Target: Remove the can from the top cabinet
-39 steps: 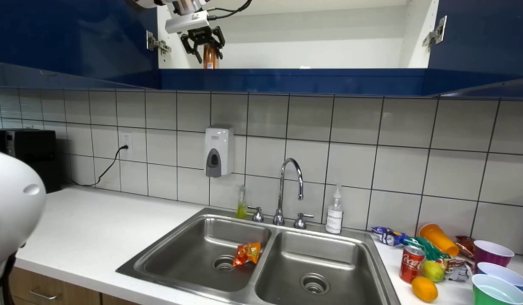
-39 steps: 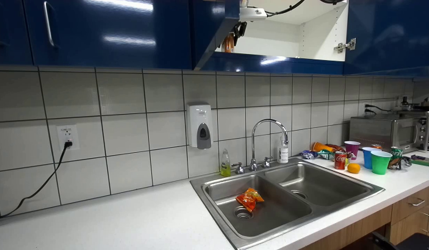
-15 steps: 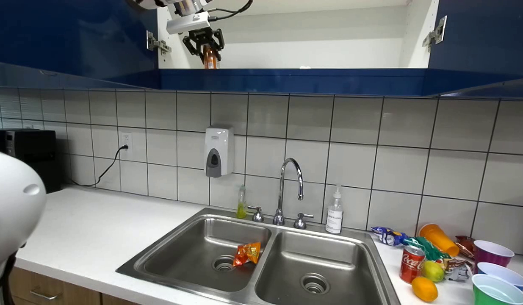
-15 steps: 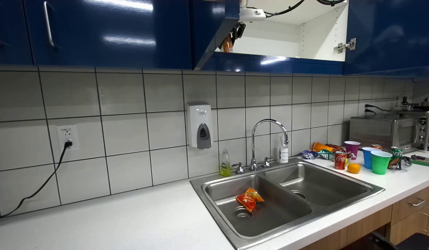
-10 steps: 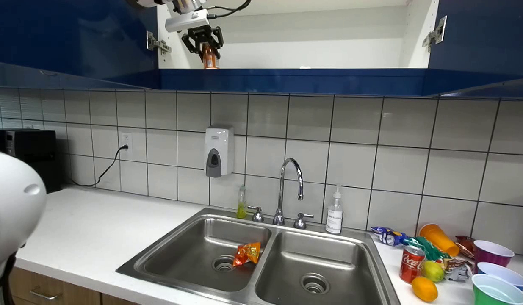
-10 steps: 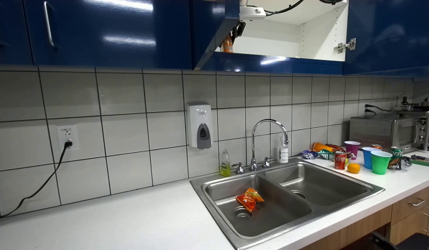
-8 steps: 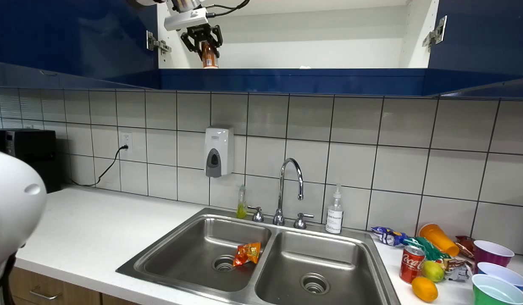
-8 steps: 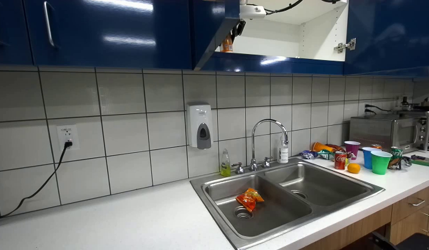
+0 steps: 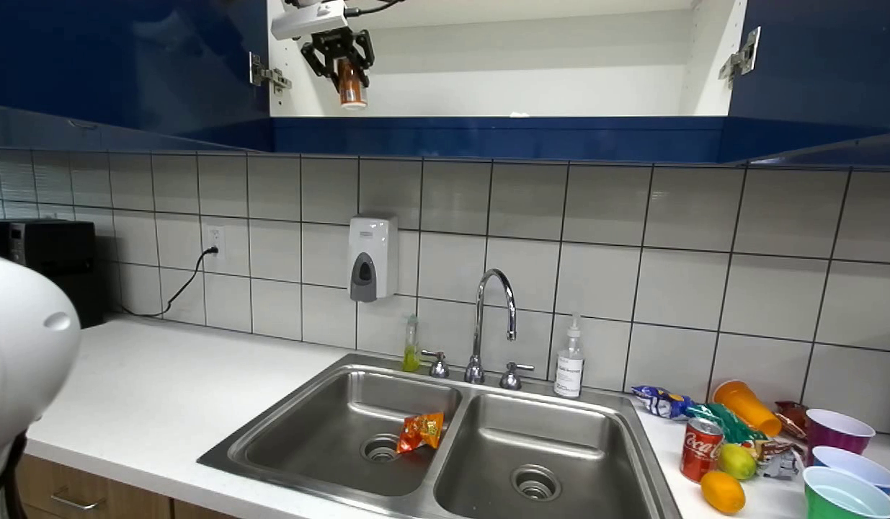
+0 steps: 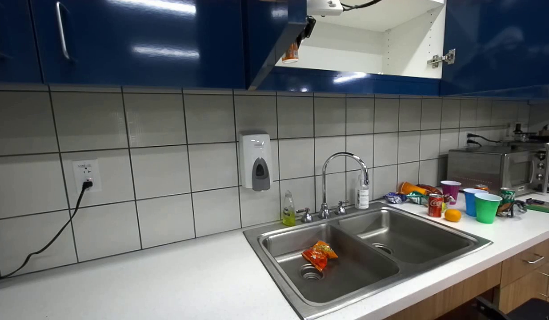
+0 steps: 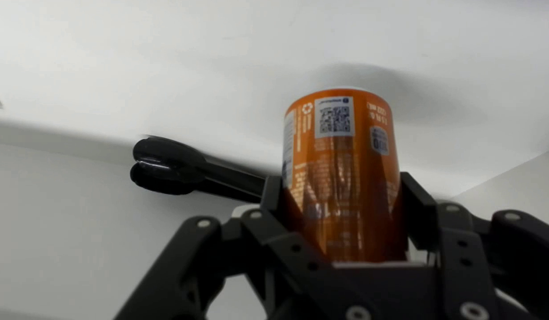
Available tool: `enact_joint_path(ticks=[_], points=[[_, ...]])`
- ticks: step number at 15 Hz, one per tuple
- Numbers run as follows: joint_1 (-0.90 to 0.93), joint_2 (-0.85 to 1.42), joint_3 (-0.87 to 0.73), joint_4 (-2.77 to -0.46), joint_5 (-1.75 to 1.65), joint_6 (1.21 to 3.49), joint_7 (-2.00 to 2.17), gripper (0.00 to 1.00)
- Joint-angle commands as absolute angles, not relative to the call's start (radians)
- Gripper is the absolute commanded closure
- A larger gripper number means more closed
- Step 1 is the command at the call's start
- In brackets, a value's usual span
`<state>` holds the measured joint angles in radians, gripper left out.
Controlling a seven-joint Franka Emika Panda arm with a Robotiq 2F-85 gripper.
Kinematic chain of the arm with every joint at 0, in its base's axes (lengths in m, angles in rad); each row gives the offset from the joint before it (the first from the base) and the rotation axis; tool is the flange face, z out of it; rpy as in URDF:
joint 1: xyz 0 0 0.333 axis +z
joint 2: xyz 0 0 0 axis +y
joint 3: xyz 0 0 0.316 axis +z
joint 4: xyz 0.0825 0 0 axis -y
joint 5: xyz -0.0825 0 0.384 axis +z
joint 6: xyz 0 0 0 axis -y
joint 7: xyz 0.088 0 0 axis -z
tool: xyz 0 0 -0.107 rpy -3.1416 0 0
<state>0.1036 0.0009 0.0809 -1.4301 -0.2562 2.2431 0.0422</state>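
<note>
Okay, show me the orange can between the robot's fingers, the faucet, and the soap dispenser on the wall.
Orange can point(image 11: 341, 173): in the wrist view, middle of its printed side.
Faucet point(image 9: 478, 324): in an exterior view, on its upright neck.
Soap dispenser point(image 10: 255, 151): in an exterior view, on its white cover above the gray part.

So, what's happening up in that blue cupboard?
A robot hand is holding an orange can inside the open top cabinet. The can hangs slightly tilted, bottom end down and clear of the cabinet floor, but it has yet to come out. A black utensil, perhaps tongs, lies in there too.
</note>
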Motion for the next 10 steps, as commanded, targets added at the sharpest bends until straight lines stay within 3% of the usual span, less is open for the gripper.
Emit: enact_joint_path(ticks=[1,10], points=[[0.103,-0.065,0.081,-1.495,-0.275,2.245,0.075,0.61],[0.085,-0.203,0.091,-1.648,-0.269,2.254,0.101,0.61]])
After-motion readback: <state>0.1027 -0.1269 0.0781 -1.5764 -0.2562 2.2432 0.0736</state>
